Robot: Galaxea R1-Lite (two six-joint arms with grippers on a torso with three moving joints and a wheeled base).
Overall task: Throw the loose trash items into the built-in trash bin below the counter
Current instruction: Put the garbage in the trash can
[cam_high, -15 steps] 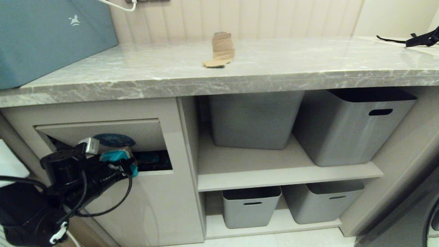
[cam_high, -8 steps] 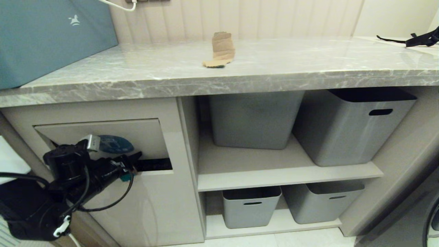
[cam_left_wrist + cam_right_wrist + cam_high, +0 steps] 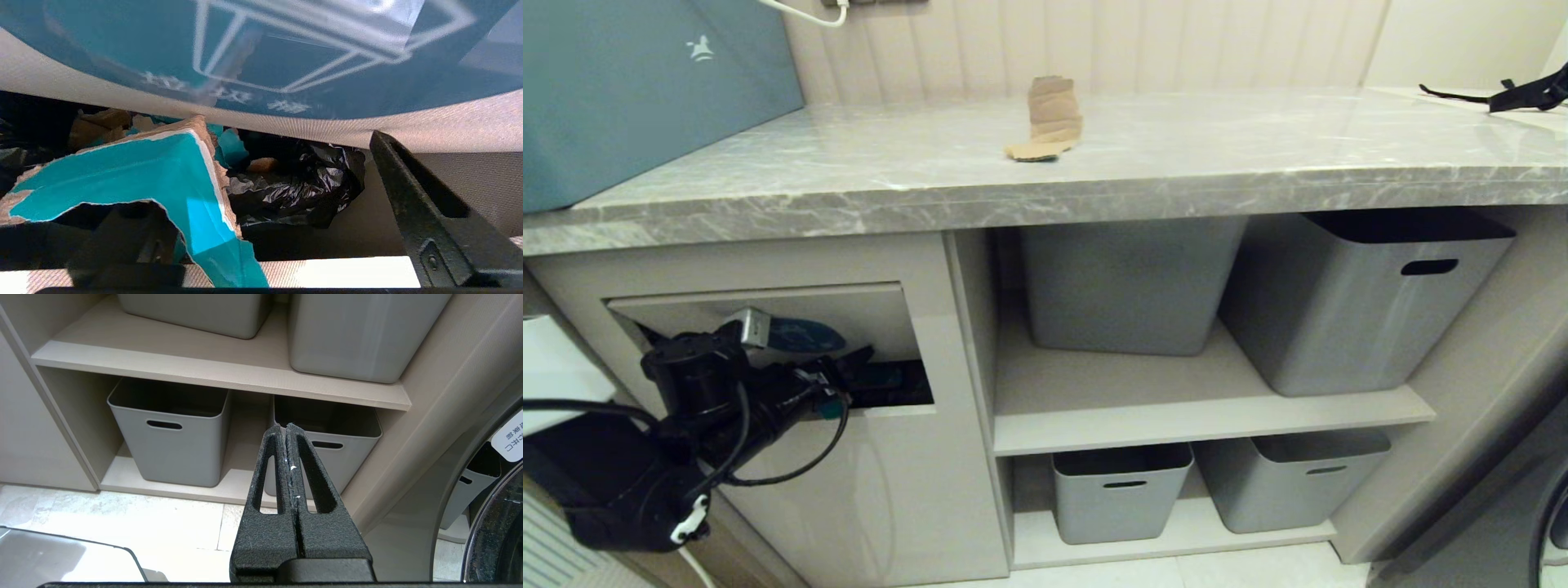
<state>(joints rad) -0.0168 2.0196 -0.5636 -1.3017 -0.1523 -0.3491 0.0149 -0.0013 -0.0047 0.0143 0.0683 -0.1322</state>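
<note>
We're seeing the left end effector point(image 3: 849, 377) covering the flap sticker point(image 3: 800, 335); the teal box point(image 3: 645, 90) is running off-frame.

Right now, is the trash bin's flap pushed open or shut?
Open: the flap tilts inward, exposing a dark gap; the left gripper sits at it.

A pale wall point(image 3: 1176, 41) of vertical ribbed panels ran behind the worktop, with a white cable point(image 3: 805, 12) hanging at its upper left. A big teal box point(image 3: 629, 90) stood at the left, and a black strap point(image 3: 1503, 96) lay far right. Beige cabinetry held an open shelf point(image 3: 1209, 408) with two large grey bins point(image 3: 1356, 302) on it, side by side. Two smaller grey bins with handle slots point(image 3: 1123, 490) sat below, just above the light tiled floor point(image 3: 102, 510). A dark round appliance door point(image 3: 498, 522) showed at the far right. Soft glare lay on the glossy surfaces.
</note>
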